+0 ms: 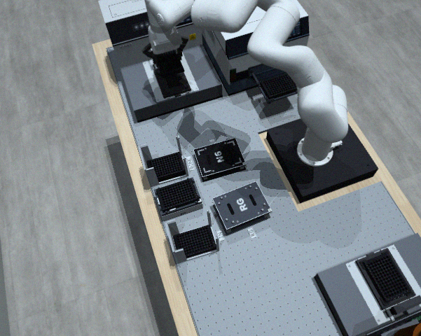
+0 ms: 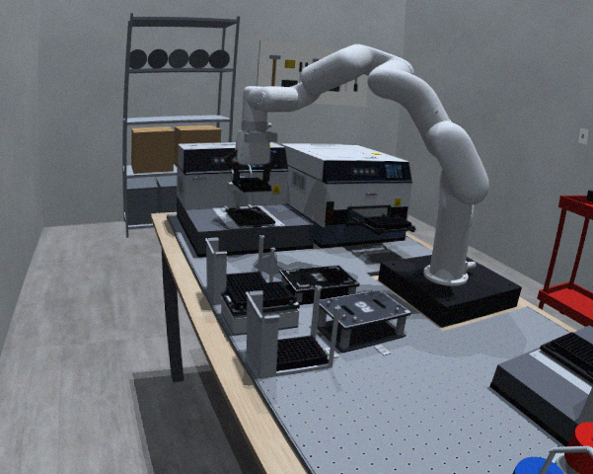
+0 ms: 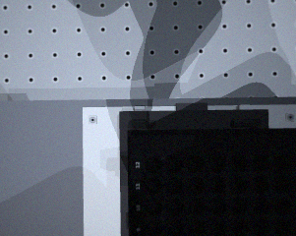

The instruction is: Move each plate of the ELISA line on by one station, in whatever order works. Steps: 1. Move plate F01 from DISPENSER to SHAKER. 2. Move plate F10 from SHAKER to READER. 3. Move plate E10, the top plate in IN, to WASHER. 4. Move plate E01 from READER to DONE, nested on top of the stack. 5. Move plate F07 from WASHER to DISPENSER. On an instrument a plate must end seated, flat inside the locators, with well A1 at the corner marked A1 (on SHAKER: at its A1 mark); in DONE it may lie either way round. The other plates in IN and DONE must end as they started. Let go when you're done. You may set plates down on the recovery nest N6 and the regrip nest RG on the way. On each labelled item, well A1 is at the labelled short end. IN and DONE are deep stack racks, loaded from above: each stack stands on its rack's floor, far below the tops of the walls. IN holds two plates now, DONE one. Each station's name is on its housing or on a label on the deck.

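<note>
My gripper (image 1: pixel 169 66) is shut on a black well plate (image 2: pixel 251 185) and holds it level, a little above the dark nest (image 2: pixel 249 216) of the back-left instrument (image 1: pixel 170 88). In the wrist view the held plate (image 3: pixel 211 182) fills the lower right, with column numbers 12 and 11 along its left edge. The instrument's white strip (image 3: pixel 100 172) and the nest's rim lie below it. I cannot read the plate's label. Other black plates sit on the reader tray (image 1: pixel 277 85), on the shaker (image 1: pixel 177 195) and on the front-right instrument (image 1: pixel 384 278).
Two deep racks (image 1: pixel 165 166) (image 1: pixel 194 240) with plates stand at the left edge, either side of the shaker. Nest N6 (image 1: pixel 219 157) and nest RG (image 1: pixel 242 204) are empty. The arm's black base (image 1: pixel 321 162) stands at the right. Two tall housings rise at the back.
</note>
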You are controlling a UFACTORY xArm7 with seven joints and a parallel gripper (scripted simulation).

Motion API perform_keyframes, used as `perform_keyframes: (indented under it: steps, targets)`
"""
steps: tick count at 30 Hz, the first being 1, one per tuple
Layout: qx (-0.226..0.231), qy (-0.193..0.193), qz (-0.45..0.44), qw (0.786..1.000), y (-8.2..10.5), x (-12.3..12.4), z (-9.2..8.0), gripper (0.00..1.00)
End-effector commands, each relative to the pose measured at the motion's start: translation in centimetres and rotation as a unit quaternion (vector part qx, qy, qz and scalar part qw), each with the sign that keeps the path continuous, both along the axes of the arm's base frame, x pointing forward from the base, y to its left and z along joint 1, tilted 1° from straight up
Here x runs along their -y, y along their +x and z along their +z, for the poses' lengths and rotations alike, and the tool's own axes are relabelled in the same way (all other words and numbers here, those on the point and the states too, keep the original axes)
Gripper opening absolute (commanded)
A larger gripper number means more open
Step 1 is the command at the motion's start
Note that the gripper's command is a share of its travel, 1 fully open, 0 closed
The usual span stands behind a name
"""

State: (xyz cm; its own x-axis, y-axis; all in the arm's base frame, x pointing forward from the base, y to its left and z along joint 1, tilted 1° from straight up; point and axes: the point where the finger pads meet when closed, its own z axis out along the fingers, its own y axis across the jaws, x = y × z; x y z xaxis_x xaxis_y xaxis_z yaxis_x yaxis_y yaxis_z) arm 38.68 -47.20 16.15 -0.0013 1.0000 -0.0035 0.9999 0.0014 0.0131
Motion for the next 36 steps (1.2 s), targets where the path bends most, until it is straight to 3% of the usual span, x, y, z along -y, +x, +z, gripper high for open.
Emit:
perform_keyframes:
  steps: [1, 36]
  targets:
    - [0.002, -0.002, 0.0, 1.0, 0.1, 0.1, -0.3, 0.0]
    - [0.002, -0.002, 0.0, 1.0, 0.1, 0.2, -4.4, 0.0]
